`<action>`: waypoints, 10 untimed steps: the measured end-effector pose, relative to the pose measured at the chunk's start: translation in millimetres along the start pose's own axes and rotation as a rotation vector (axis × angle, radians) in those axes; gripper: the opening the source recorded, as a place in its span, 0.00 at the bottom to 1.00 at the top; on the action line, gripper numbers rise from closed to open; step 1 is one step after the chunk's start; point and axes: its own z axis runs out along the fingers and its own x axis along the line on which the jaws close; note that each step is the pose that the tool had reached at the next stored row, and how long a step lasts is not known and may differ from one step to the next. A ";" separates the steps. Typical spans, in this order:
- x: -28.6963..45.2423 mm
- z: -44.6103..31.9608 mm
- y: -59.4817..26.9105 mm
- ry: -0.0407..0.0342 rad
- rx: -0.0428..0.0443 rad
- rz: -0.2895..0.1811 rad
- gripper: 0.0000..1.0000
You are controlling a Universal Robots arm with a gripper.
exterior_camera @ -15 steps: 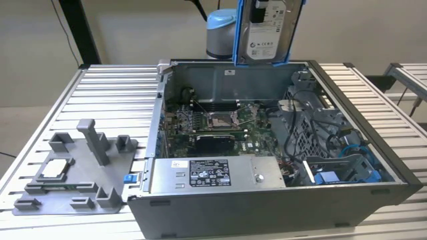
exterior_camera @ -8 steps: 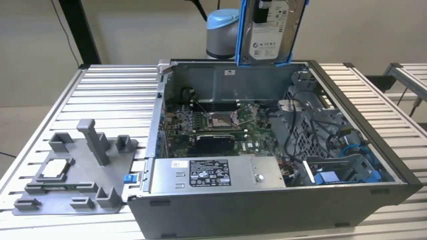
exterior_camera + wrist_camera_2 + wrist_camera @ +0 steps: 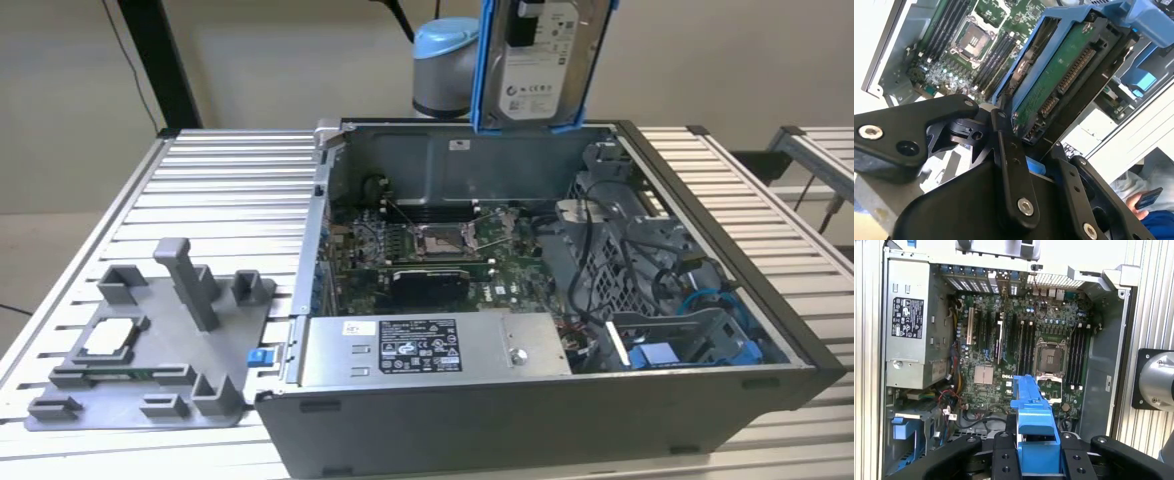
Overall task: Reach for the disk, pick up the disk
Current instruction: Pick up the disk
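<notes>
The disk (image 3: 545,60), a silver-grey drive with a white label in a blue bracket, hangs upright above the back wall of the open computer case (image 3: 694,390). My gripper (image 3: 1036,442) is shut on it, with black fingers (image 3: 1004,457) pressing on both sides of the blue bracket (image 3: 1035,410). In the second wrist view the disk (image 3: 1064,75) shows its green circuit board and connector, held between the gripper's (image 3: 1029,135) fingers (image 3: 1013,165). The motherboard (image 3: 1019,340) lies well below the disk.
Inside the case sit a grey power supply box (image 3: 427,345), cables and a blue drive bay (image 3: 667,350). A grey fixture (image 3: 147,350) holding a white-topped chip module (image 3: 110,335) lies on the slatted table at the exterior view's left. A person's hand with a phone (image 3: 1148,197) is nearby.
</notes>
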 end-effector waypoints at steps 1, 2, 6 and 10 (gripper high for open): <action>1.3 0.0 0.0 -0.0001 0.0000 0.000 0.00; 3.0 0.0 0.0 -0.0001 -0.0001 0.000 0.00; 12.6 -0.2 0.0 -0.0003 0.0000 0.000 0.00; 25.2 -0.5 0.0 -0.0006 -0.0001 0.000 0.00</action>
